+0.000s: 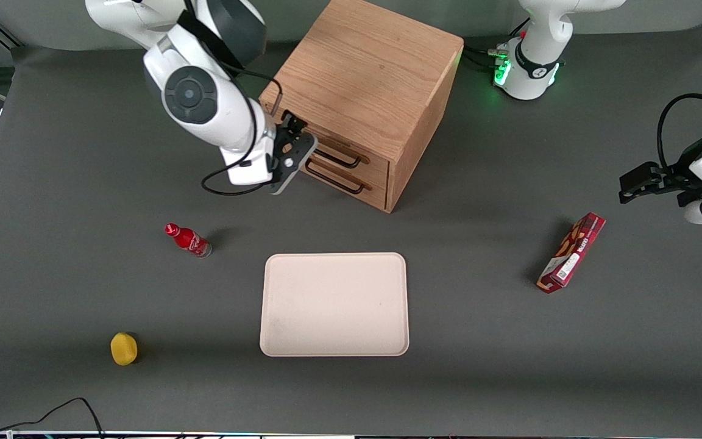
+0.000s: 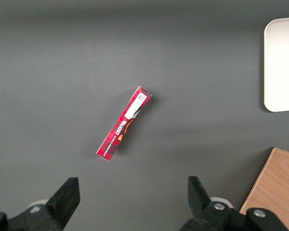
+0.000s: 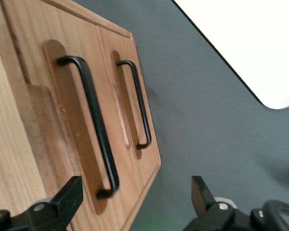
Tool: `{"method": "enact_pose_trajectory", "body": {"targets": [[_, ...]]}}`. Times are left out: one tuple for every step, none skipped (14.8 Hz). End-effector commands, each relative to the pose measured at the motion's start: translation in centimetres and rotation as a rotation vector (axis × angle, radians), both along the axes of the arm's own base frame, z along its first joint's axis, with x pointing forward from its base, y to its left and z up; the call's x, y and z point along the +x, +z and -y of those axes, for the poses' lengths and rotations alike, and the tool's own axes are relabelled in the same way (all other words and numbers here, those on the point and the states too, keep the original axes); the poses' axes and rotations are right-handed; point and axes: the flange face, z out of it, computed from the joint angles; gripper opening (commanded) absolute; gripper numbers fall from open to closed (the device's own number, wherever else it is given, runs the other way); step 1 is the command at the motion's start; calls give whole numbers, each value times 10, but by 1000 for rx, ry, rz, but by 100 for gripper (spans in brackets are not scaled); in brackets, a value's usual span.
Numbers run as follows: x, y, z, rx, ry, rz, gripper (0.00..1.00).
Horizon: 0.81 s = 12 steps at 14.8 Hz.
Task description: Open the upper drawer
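Note:
The oak cabinet (image 1: 369,73) stands at the back of the table. Its upper drawer (image 1: 368,160) (image 3: 62,110) has a flat front that sits level with the bottom drawer's front (image 3: 151,144). A thin black bar handle (image 1: 340,157) (image 3: 94,125) runs across it. The bottom drawer carries a matching handle (image 1: 333,180) (image 3: 139,103). My gripper (image 1: 299,135) (image 3: 135,187) is open, just in front of the drawer fronts at the working arm's end of the handles. One end of the upper handle lies between the fingers, close to one finger (image 3: 70,192), and nothing is gripped.
A cream tray (image 1: 334,305) (image 3: 250,48) lies nearer the front camera than the cabinet. Toward the working arm's end lie a small red bottle (image 1: 187,239) and a yellow object (image 1: 124,348). A red snack box (image 1: 571,252) (image 2: 124,124) lies toward the parked arm's end.

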Motion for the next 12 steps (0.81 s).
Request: {"method": "enact_pose_trajectory", "body": {"targets": [[3,-4,-19,16,-7,13,100],[0,-5,-24,20,-3,18,100],[-3,-7,-30,20,4,17,100],[-3,-11,-32,20,4,13,100],[-2,-12,-34,27,2,19,100],[-1,-14,-35,29,2,22,100],[-6,-16,-42,29,17,29,100],[-7,-19,-46,26,27,37,100],[-6,-23,-47,24,28,36,100],[-4,-23,-47,28,26,42,100],[-2,-23,-48,29,27,47,100],[2,-26,-48,23,31,53,100]]}}
